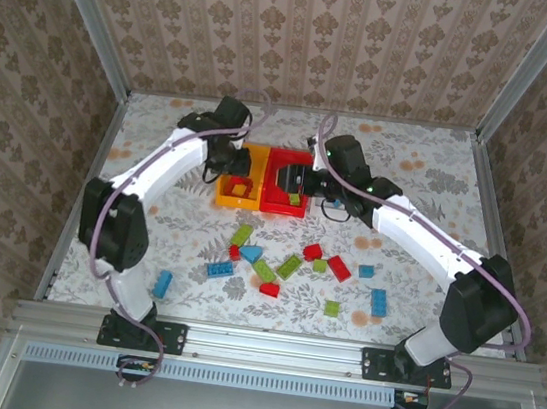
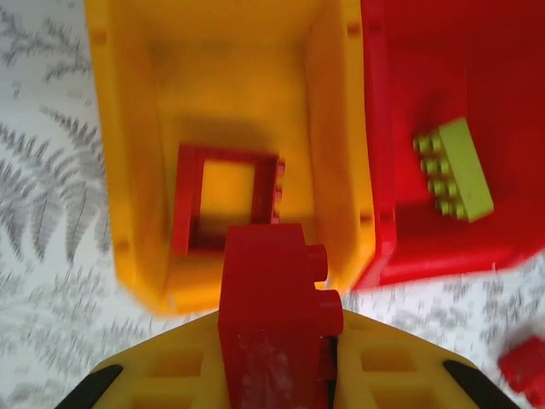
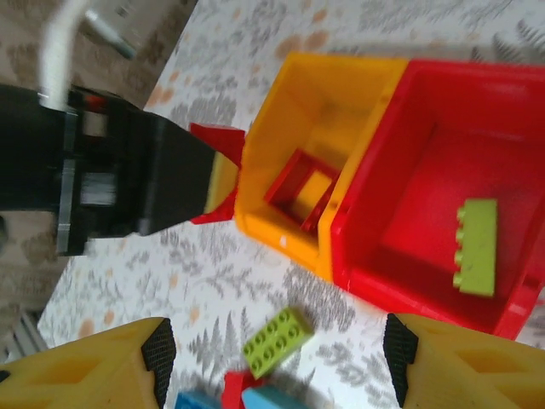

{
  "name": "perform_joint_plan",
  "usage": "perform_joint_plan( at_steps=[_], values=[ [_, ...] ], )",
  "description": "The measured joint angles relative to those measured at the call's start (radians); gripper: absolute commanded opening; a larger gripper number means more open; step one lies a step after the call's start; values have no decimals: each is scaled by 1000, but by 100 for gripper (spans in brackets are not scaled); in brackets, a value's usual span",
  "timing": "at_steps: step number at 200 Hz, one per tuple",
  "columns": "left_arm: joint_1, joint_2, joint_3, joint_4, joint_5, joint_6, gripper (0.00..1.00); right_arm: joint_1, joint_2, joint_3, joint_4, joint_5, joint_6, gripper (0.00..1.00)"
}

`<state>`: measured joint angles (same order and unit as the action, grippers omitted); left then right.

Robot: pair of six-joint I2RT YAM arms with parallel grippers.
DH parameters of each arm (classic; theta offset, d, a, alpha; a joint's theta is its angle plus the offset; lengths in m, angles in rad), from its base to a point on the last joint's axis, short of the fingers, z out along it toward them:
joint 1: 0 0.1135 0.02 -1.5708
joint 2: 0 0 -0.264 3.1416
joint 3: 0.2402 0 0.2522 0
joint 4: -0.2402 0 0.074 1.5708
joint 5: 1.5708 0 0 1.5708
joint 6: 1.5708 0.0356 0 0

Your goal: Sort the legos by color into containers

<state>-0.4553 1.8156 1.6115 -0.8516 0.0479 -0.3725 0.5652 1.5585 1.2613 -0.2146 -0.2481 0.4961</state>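
My left gripper (image 2: 278,341) is shut on a red brick (image 2: 271,281), just above the near rim of the orange-yellow bin (image 2: 128,170). A red square frame piece (image 2: 189,200) lies inside that bin. The red bin (image 2: 511,102) touches it on the right and holds one lime green brick (image 2: 456,170). My right gripper (image 3: 279,354) is open, high over the red bin, with a loose lime green brick (image 3: 277,341) far below its gap. Several red, green and blue legos (image 1: 289,265) lie scattered on the table. The white bin is partly in view.
The left gripper's black body (image 3: 128,170) hangs left of the orange-yellow bin (image 3: 294,128). Metal frame posts (image 1: 95,30) and patterned walls close in the table. A blue brick (image 1: 161,284) lies apart at the near left, and the white bin lies right of the red bin (image 1: 284,201).
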Motion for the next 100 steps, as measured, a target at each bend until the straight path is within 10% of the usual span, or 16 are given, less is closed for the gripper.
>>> perform_joint_plan(
  at_steps=[100],
  values=[
    [55,352,266,41,81,-85,41,-34,34,49,1,8,31,69]
  ],
)
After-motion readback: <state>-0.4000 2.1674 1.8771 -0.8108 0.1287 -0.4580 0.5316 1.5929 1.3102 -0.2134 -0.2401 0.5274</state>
